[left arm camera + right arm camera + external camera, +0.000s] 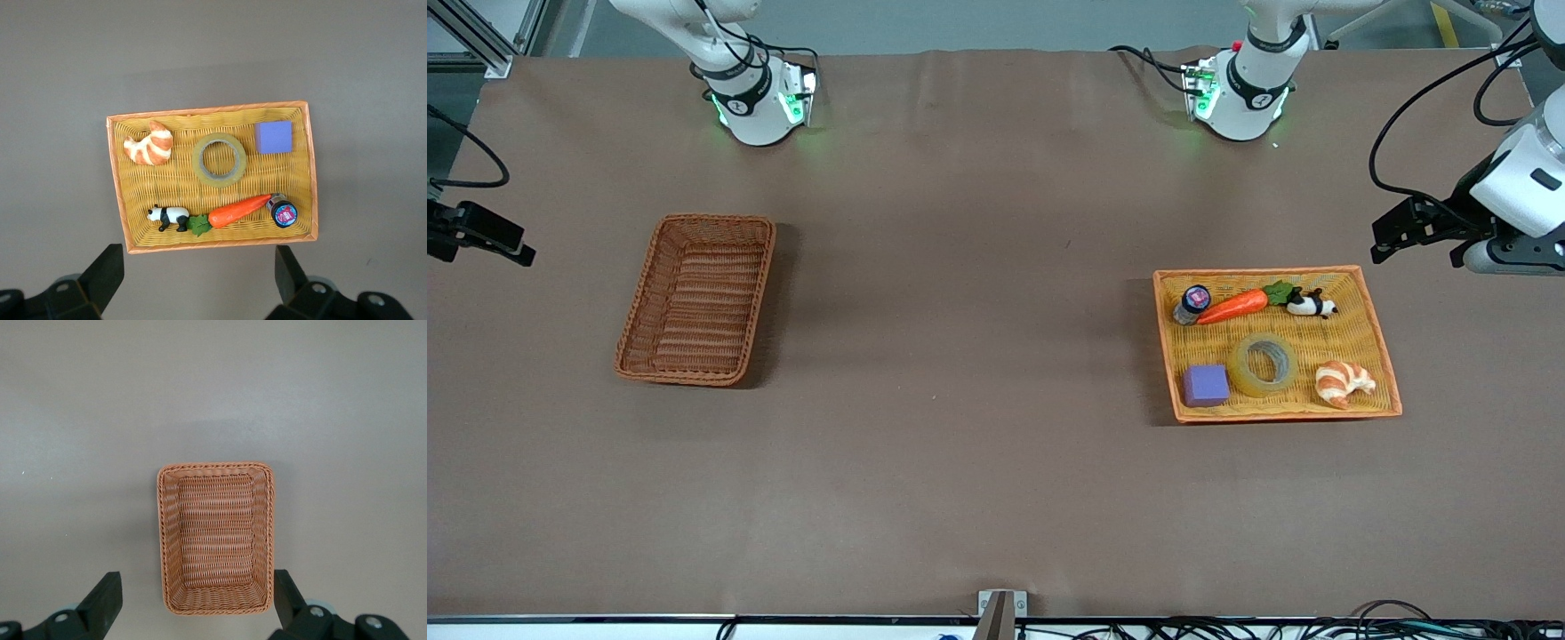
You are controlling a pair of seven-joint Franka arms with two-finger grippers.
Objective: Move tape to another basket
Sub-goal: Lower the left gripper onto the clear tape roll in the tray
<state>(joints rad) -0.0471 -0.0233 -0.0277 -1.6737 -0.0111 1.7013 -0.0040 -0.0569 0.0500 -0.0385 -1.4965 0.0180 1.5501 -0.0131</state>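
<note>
On the bare brown table (978,462), a wide uncluttered stretch is seen nearest the front camera, matte and faintly creased. Next come two woven containers, set well apart. Toward the left arm's end lies the shallow orange-yellow tray (1378,342), and six things are counted in it. In the row nearer the camera, the tape (1264,364), a thick translucent yellowish ring with a wide hollow core, is found lying flat between a purple cube (1206,385) and a glazed toy croissant (1344,381), close to both but touching neither (bare weave shows all round it in the left wrist view). In the farther row, a small dark jar (1192,304), an orange carrot (1236,305) with green leaves, and a black-and-white panda figure (1311,305) are lined up almost end to end.

Toward the right arm's end sits the basket (696,298), narrower and deeper, of dark reddish-brown weave with a ribbed bottom; nothing is seen inside it, and open table surrounds its rim.

The left gripper (1400,233) is held over the table just past the tray's farther corner, fingers (103,273) spread wide. The right gripper (480,236) is held over the table's edge at the right arm's end, its fingers (101,600) likewise wide apart.
</note>
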